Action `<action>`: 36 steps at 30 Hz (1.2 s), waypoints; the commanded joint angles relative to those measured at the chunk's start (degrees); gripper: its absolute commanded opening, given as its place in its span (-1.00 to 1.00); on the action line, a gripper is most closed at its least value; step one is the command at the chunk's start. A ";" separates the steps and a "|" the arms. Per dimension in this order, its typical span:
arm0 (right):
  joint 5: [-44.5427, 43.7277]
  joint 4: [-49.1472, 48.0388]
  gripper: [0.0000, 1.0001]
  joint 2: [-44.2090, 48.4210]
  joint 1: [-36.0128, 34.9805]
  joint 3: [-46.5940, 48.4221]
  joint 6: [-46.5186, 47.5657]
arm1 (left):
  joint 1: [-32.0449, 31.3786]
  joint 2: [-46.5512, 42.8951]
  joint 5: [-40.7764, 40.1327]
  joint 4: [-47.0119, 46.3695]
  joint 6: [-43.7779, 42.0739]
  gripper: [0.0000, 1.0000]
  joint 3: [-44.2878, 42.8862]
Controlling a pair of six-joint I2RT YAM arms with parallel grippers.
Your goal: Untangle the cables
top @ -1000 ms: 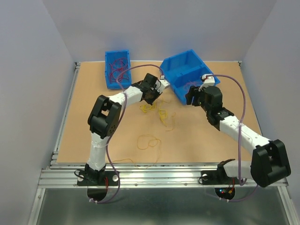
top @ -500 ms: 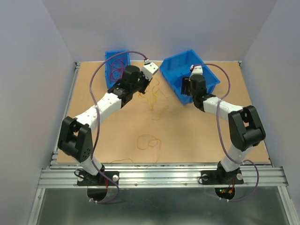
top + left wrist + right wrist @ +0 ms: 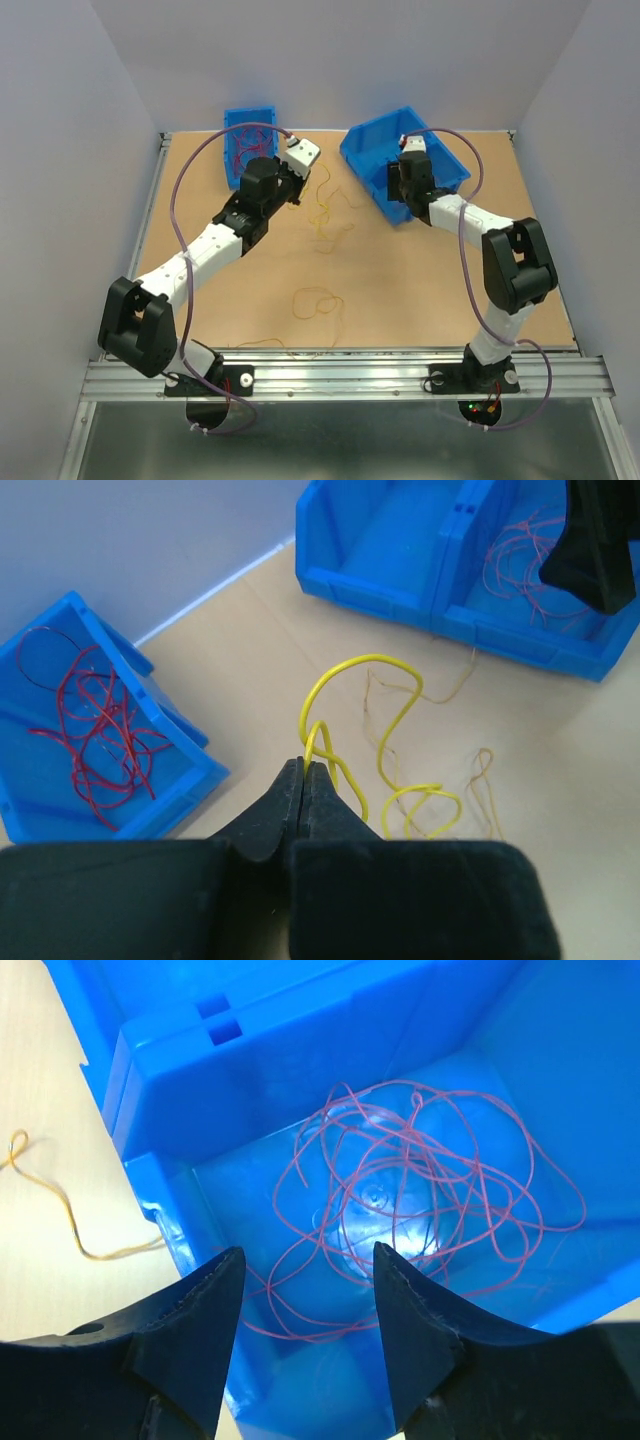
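My left gripper (image 3: 305, 766) is shut on a bright yellow cable (image 3: 356, 661), whose curls hang from the fingertips over the table. In the top view this gripper (image 3: 296, 186) is beside the small blue bin (image 3: 232, 172), with the yellow cable (image 3: 322, 213) trailing to its right. Dark red cables (image 3: 98, 720) lie in that small bin. My right gripper (image 3: 308, 1252) is open and empty above thin red cables (image 3: 420, 1175) in the near compartment of the large blue bin (image 3: 160, 1080). In the top view it (image 3: 405, 186) hovers over that bin (image 3: 372, 140).
A thin orange cable (image 3: 481, 780) lies on the table by the yellow one. A loose yellow-orange loop (image 3: 316, 302) lies mid-table, nearer the front. The large bin's other compartment (image 3: 385, 540) holds no cables. White walls close off the table's back and sides.
My left gripper has moved back and left toward the small bin, carrying the yellow cable off the table. My right gripper has moved down and slightly back over the large bin.
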State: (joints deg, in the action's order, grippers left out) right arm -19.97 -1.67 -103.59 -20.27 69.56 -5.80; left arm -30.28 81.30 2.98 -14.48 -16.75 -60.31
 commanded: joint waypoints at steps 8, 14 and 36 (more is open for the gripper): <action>0.72 16.35 0.18 14.36 0.06 -6.10 -3.34 | -0.04 -4.13 -0.61 -7.32 1.11 -1.00 0.72; -0.15 18.72 0.18 18.25 -0.29 -9.44 -4.39 | -0.04 -5.36 0.00 -7.84 1.28 -1.00 1.43; 49.66 -25.11 0.50 29.50 -4.25 -24.56 3.79 | -0.04 -8.61 12.91 -6.70 5.50 -1.00 2.31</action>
State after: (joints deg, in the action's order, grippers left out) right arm 17.76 -10.44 -73.12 -24.45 47.05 -2.72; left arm -30.28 75.02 11.60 -19.84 -13.23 -56.86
